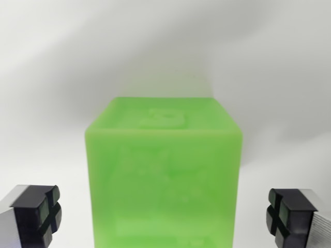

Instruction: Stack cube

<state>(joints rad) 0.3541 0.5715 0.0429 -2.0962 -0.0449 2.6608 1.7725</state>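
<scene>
A translucent green cube (pixel 164 175) fills the middle of the wrist view, resting on a white surface (pixel 51 77). Its top face carries a faint raised letter. My gripper (pixel 164 217) is open, with one black-padded fingertip (pixel 39 212) at the wrist view's left and the other fingertip (pixel 284 214) at the wrist view's right. The cube stands between the two fingers, with a clear gap on each side, so neither pad touches it. No second cube is visible.
The white surface surrounds the cube on every side, with soft shadows behind it. Nothing else shows in this view.
</scene>
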